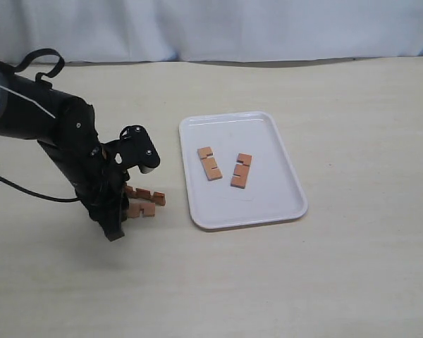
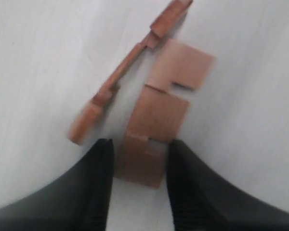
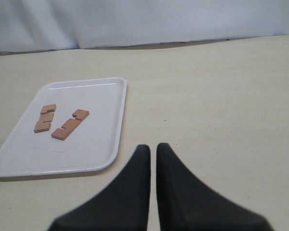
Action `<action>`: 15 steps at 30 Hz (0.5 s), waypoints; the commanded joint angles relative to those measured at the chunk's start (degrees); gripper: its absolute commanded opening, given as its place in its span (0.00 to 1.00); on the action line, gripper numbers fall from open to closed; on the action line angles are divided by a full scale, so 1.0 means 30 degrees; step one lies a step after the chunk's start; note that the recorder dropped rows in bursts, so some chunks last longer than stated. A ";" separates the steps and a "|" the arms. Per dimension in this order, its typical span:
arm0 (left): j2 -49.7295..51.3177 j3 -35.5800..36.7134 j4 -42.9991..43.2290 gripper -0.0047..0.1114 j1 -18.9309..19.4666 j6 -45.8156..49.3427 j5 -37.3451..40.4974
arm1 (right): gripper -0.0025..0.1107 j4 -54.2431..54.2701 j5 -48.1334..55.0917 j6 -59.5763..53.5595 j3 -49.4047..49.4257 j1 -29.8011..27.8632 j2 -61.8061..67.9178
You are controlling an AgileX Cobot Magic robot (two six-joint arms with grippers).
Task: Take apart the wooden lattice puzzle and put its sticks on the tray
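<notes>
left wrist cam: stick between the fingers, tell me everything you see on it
The stick is a flat reddish-brown wooden bar with two square notches in one edge. It lies flat on the pale table, off the tray. The left gripper straddles one end; a sliver of table shows beside one finger, so it looks not yet clamped. A second stick stands on edge alongside.

A flat white rectangular plastic tray (image 1: 268, 201) lies mid-bench. Two short reddish-brown notched wooden sticks rest on it side by side and apart: the left-hand stick (image 1: 209, 163) and the central stick (image 1: 241, 170). Towards the bench's left edge, off the tray, a farther stick (image 1: 146, 195) and a nearer stick (image 1: 142, 209) lie close together. The black left gripper (image 2: 138, 151) straddles one stick's end.
</notes>
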 commanded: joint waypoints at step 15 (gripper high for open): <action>-0.3769 -0.0004 -0.1048 0.04 -0.0032 0.0473 0.2484 | 0.06 -0.0003 -0.0026 -0.0041 0.0033 -0.0109 -0.0083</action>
